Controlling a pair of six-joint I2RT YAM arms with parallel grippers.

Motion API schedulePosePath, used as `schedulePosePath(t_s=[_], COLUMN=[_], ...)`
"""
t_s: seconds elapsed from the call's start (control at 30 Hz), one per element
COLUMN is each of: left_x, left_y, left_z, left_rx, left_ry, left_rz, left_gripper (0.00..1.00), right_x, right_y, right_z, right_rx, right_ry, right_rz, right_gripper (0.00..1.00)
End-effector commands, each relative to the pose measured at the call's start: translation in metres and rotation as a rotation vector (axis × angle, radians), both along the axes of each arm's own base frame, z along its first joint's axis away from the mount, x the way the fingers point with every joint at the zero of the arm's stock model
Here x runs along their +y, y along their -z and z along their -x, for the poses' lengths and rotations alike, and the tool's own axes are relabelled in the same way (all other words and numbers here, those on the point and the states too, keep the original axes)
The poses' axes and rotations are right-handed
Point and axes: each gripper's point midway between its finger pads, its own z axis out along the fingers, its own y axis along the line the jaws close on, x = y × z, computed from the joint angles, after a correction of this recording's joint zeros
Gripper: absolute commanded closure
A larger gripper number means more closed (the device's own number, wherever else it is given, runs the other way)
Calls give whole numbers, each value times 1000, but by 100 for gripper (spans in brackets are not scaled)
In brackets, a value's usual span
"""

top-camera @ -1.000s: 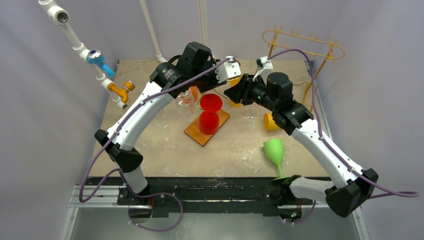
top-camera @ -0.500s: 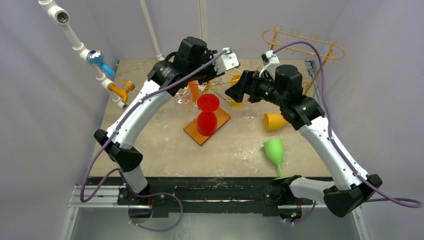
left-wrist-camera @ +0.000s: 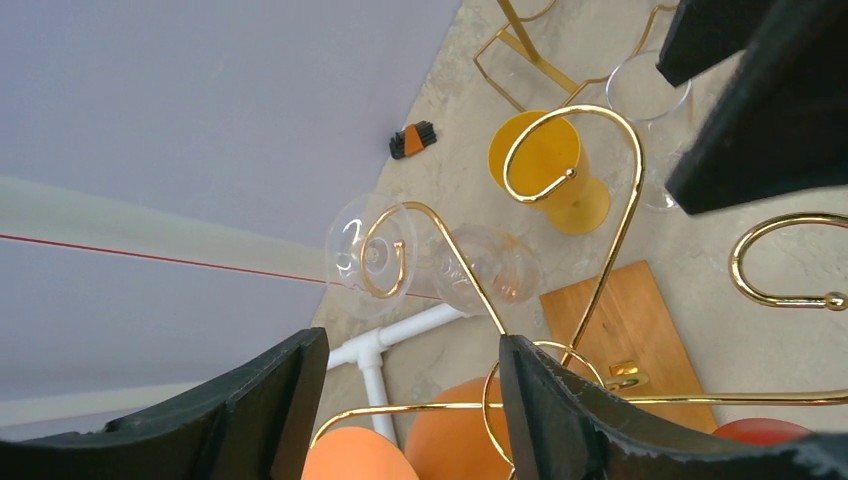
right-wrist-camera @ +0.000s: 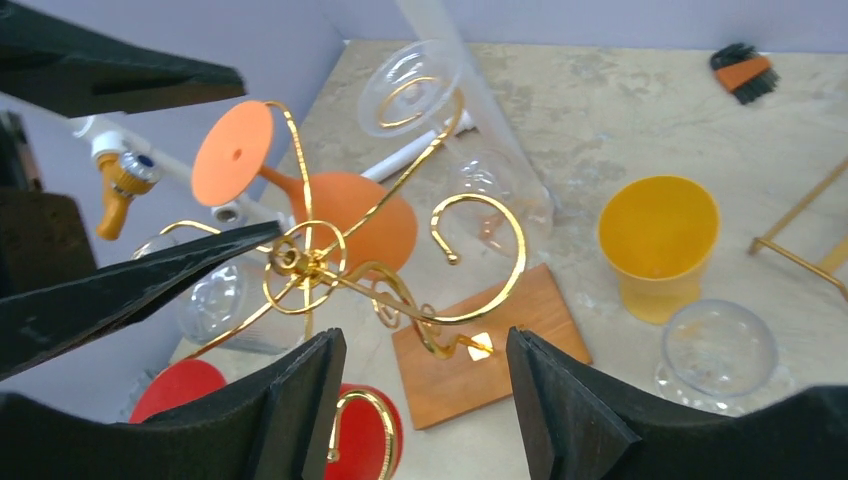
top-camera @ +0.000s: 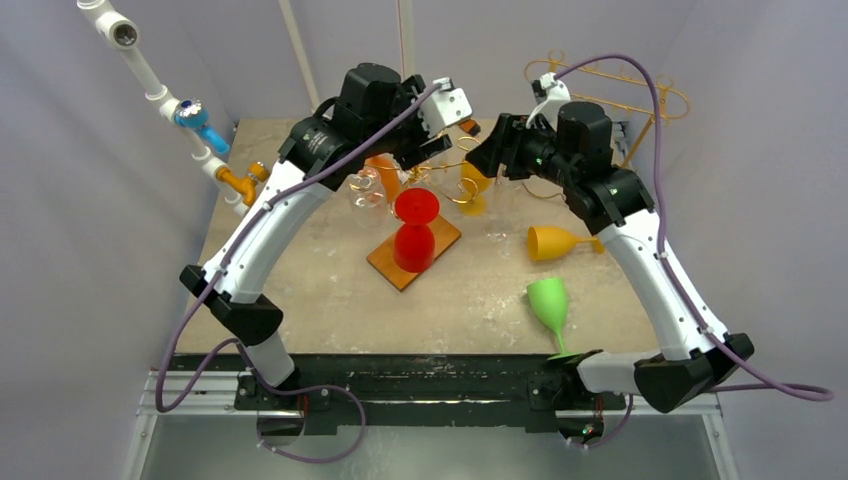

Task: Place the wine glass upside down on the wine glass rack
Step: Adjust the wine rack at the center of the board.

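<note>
Left end effector (left-wrist-camera: 405,348) and right end effector (right-wrist-camera: 425,340) both gape, empty; withdraw slowly, avoiding wine glass rack (right-wrist-camera: 303,262) hooks.

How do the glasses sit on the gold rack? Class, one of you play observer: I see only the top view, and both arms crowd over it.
Observer: In the right wrist view, an orange glass and a clear glass hang foot-up on the gold rack, each foot caught in a hook.
Operator: Is any hook free?
Observer: Yes. One empty hook curls out in front of the right claw, with nothing hanging from it.
</note>
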Motion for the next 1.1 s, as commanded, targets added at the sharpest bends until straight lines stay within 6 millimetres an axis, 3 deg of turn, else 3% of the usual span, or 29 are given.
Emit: schedulePosePath(t_s=[0.0,0.13,0.2,0.3,0.5,0.83,1.07], left_x=[23,24,26,32,33,22,23], left_y=[-34,-32,-27,-19,7,28,36], left_z=[15,19,20,19,23,19,15], left_rx=[-1,18,32,51,126,178,173], left_ry=[-108,-101,-106,-120,-119,-98,-103], left_rz=[120,126,112,95,46,40,12], left_gripper=[32,31,32,37,48,50,50], right_x=[-33,-49,-52,-47,-37,-16,-6], right_y=[-25,-9,-2,0,-11,-11,-7], right_z=[-8,-18,-22,-23,-30,-59,-64], right_rx=[-79,-53,-42,-49,-60,-40,-34], right_ry=[107,146,142,115,78,28,-8], right_rz=[25,48,43,33,0,-52,-83], right_gripper=[32,30,38,46,45,47,57])
